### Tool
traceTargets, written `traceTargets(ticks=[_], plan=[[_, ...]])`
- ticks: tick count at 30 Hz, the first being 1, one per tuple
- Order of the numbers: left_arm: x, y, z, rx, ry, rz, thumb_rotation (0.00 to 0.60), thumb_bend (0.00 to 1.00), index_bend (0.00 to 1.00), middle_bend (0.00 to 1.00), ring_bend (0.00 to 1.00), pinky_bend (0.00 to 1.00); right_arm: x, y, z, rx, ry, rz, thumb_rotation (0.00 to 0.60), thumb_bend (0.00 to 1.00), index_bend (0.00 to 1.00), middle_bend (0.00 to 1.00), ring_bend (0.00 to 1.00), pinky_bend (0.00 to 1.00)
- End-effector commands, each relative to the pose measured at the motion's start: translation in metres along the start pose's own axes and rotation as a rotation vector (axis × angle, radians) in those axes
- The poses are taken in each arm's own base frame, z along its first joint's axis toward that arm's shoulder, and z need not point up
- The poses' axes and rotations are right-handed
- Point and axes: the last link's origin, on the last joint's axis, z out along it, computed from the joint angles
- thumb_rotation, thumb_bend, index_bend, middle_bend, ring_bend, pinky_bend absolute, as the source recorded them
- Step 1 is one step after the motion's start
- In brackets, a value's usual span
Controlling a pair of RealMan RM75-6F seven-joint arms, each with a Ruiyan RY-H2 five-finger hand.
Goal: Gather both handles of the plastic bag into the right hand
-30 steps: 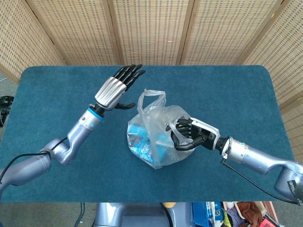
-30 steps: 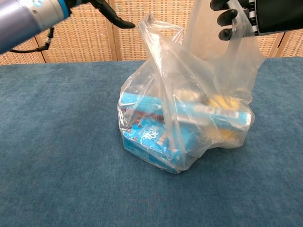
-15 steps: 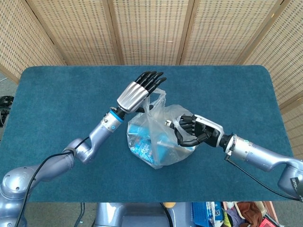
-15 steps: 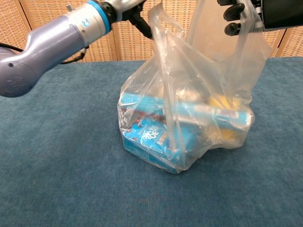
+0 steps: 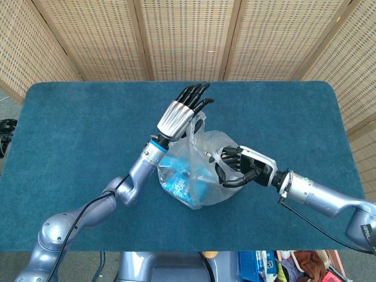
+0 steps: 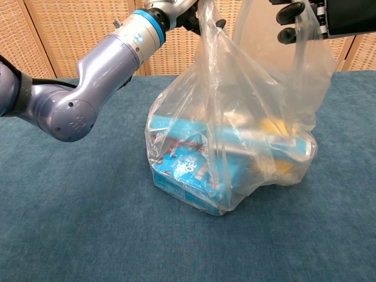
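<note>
A clear plastic bag with blue cartons and something yellow inside stands mid-table. My right hand grips the bag's right handle, its fingers curled around it and holding it up. Above the bag's left side is my left hand, with its fingers straight and spread. The left handle rises to that hand and runs between its thumb and fingers at the top edge of the chest view. No closed pinch shows there.
The table is covered in blue cloth. A wicker screen stands behind it. My left forearm crosses the chest view from the left edge up to the bag's top.
My left hand has swung right from open table to the bag's left handle, which now stands taller and nearer the right handle. The right hand keeps its grip, barely moving.
</note>
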Motion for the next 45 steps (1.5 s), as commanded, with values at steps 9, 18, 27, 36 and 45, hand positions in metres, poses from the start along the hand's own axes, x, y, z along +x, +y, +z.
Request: traceTargets(ticks=[9,18,27,36,45], plan=[[0.020,-0.017,-0.008,0.007,0.070,-0.029,0.600,0.52,0.60,0.26,0.18,0.19,-0.006,0.001,0.001,0.001,-0.001,-0.023,0.600,0.16,0.38,0.60,0.58,0.48],[0.044,-0.038,-0.033,-0.032,0.105,0.001,0.600,0.52,0.59,0.27,0.18,0.19,-0.009,0.003,0.001,0.002,0.003,-0.026,0.600,0.16,0.38,0.60,0.58,0.48],[0.066,-0.059,-0.067,-0.054,0.180,0.018,0.600,0.52,0.59,0.27,0.19,0.19,-0.014,0.005,0.002,0.000,-0.005,-0.028,0.600,0.16,0.38,0.60,0.58,0.48],[0.078,-0.061,-0.081,-0.057,0.290,-0.018,0.600,0.52,0.55,0.26,0.19,0.19,-0.019,0.007,0.005,-0.003,-0.018,-0.032,0.600,0.16,0.38,0.60,0.58,0.48],[0.084,-0.056,-0.081,-0.045,0.364,-0.084,0.600,0.48,0.04,0.07,0.11,0.16,-0.022,0.005,0.007,-0.003,-0.012,-0.040,0.600,0.16,0.38,0.60,0.58,0.48]])
